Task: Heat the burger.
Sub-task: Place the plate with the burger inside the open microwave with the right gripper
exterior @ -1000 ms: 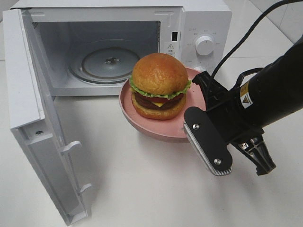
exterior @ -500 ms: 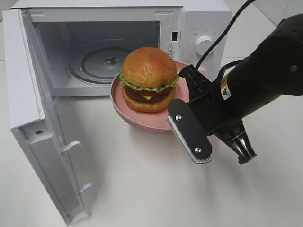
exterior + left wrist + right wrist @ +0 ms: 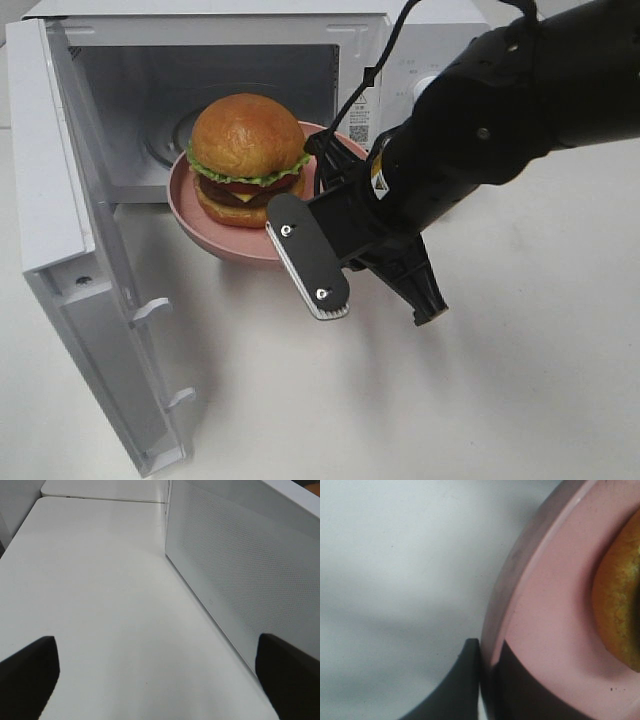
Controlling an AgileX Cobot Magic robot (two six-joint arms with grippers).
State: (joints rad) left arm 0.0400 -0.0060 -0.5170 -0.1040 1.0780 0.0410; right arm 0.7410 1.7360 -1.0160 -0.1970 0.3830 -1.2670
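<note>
**A:** From the high camera, what's hidden?
**B:** Part of the microwave's front is hidden behind the right arm, which reaches in from the right. The burger (image 3: 247,150) sits on the pink plate (image 3: 195,218) at the open microwave's (image 3: 420,40) mouth.
**A:** Left wrist?
**B:** The left gripper (image 3: 160,680) is spread wide and empty, beside a white dotted panel (image 3: 240,570).
**A:** Right wrist?
**B:** The right gripper (image 3: 487,680) is pinched on the plate's (image 3: 540,630) rim. The burger (image 3: 620,610) is cut off at the edge.

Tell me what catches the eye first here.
A tall burger on a pink plate hangs at the mouth of the white microwave, whose door stands wide open on the left. The black right gripper is shut on the plate's rim, holding it from the right.
</note>
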